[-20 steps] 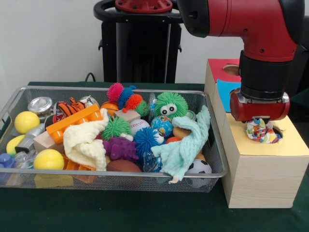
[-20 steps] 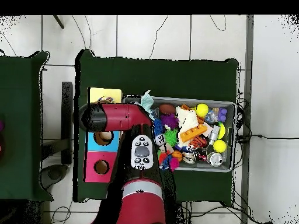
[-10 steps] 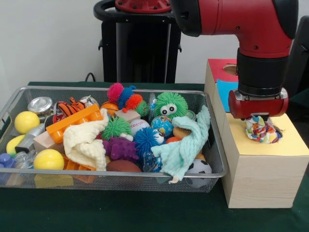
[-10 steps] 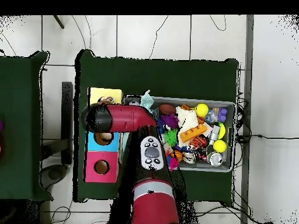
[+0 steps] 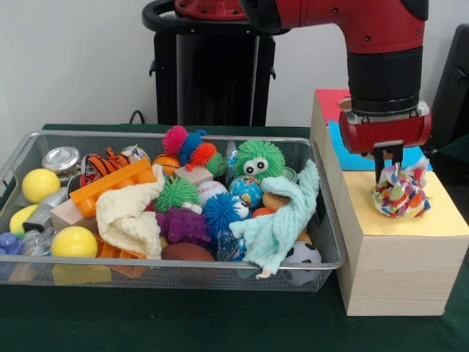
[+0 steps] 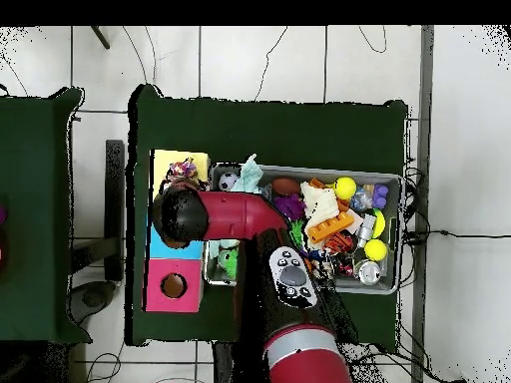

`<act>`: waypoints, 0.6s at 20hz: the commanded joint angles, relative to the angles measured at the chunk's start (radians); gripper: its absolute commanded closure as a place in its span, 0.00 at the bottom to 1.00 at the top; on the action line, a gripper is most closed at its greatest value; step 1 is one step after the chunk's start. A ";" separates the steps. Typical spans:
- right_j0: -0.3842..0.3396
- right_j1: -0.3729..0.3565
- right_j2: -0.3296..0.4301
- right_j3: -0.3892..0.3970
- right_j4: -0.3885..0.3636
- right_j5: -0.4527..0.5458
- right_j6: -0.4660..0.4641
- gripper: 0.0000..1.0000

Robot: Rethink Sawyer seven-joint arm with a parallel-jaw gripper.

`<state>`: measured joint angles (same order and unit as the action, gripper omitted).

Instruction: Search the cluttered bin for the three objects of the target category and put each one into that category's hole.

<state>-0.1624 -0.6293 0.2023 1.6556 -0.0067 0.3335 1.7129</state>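
Observation:
A ball of multicoloured cloth scraps [image 5: 400, 193] rests on the yellow panel [image 5: 410, 223] of the wooden box, over its hole, not sunk in. My gripper [image 5: 389, 170] hangs just above the ball, closed, with two dark fingers [image 5: 379, 166] gripping the cloth at its top. From overhead the cloth ball [image 6: 181, 173] lies on the yellow panel [image 6: 180, 158], and the arm's wrist [image 6: 178, 214] covers the blue panel and hides the gripper. The wire bin [image 5: 88, 273] to the left holds a mint cloth [image 5: 282, 216] draped over its right rim and a cream cloth [image 5: 132, 216].
The bin is packed with spiky balls, a green fuzzy toy [image 5: 258, 161], yellow balls [image 5: 73, 242], an orange brick [image 5: 110, 185] and a metal jar [image 5: 60, 159]. The box's red panel [image 6: 173, 285] shows its hole. The robot's black pedestal [image 5: 212, 66] stands behind the bin.
The gripper has risen with the cloth ball in its grip. The ball, pressed down before, now stands taller on the yellow panel.

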 commanded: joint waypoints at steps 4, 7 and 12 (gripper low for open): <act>0.015 0.036 -0.145 0.079 -0.155 0.195 0.017 1.00; 0.087 0.079 -0.222 0.006 -0.179 0.266 0.051 1.00; 0.134 0.150 -0.270 -0.052 -0.177 0.274 0.077 1.00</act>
<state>-0.0323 -0.6233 0.0621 1.5903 -0.0819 0.3744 1.7129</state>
